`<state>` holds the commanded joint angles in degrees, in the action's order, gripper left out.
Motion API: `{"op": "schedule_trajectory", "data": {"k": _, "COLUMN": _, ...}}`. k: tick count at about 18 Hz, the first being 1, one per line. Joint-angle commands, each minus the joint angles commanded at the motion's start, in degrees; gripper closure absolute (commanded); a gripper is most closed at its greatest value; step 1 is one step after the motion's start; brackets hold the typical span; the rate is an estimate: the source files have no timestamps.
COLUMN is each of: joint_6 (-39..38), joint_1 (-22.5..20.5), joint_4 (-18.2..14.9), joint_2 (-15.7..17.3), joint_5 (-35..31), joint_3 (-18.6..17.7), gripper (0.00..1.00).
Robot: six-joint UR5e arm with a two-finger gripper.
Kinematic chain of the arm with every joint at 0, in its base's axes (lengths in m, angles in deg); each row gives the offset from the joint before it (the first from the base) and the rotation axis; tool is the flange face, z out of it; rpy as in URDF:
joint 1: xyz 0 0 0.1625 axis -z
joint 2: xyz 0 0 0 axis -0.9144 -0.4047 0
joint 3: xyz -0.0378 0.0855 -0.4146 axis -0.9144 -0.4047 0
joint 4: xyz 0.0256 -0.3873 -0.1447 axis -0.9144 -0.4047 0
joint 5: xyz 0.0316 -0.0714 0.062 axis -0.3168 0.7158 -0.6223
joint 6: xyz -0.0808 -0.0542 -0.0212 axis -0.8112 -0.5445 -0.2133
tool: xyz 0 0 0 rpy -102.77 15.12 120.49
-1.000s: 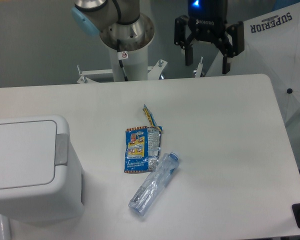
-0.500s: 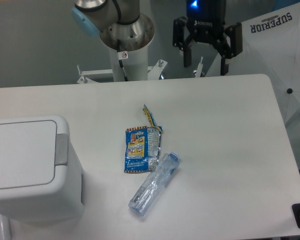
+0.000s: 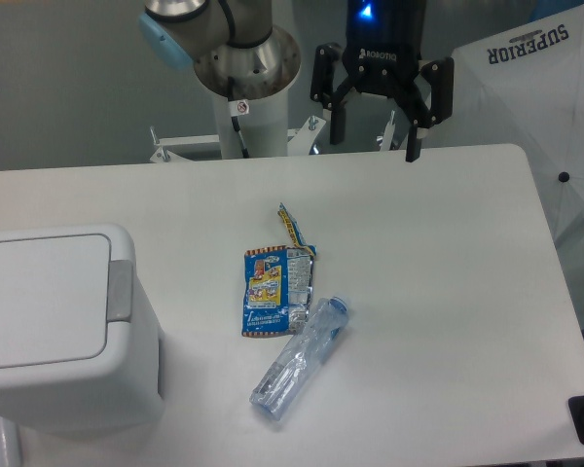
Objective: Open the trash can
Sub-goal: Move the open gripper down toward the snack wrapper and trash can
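Note:
The trash can (image 3: 63, 326) is a large boxy white bin at the table's left front, with its flat lid shut and a grey tab (image 3: 120, 290) at the lid's right edge. My gripper (image 3: 374, 144) hangs above the table's far edge, right of the middle, far from the bin. Its two black fingers are spread wide and hold nothing.
A blue snack wrapper (image 3: 277, 288) lies mid-table with a thin striped wrapper (image 3: 292, 231) just behind it. A crushed clear plastic bottle (image 3: 301, 358) lies in front of the blue wrapper. The arm's white base post (image 3: 245, 107) stands behind the table. A white cloth with lettering (image 3: 540, 78) hangs at the right.
The gripper has moved left along the table's far edge, toward the bin's side, and stayed open. Nothing on the table has moved.

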<state>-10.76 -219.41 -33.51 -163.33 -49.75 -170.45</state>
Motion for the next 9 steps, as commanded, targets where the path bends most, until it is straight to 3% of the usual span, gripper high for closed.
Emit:
{"op": "schedule_trajectory", "data": {"k": 3, "joint_6": -9.6, "joint_1": 5.27, "joint_4": 2.46, "joint_2": -1.93, "joint_5": -0.17, "joint_3": 0.53, "gripper": 0.0}}
{"op": "schedule_trajectory", "data": {"k": 5, "joint_6": -15.22, "joint_1": 6.07, "joint_4": 3.08, "joint_2": -2.11, "joint_5": -0.09, "joint_3": 0.44, "gripper": 0.0}}
{"op": "schedule_trajectory", "data": {"k": 9, "joint_6": -19.64, "joint_1": 10.02, "joint_4": 3.17, "joint_2": -3.07, "joint_5": 0.0, "joint_3": -0.08, "gripper": 0.0}}
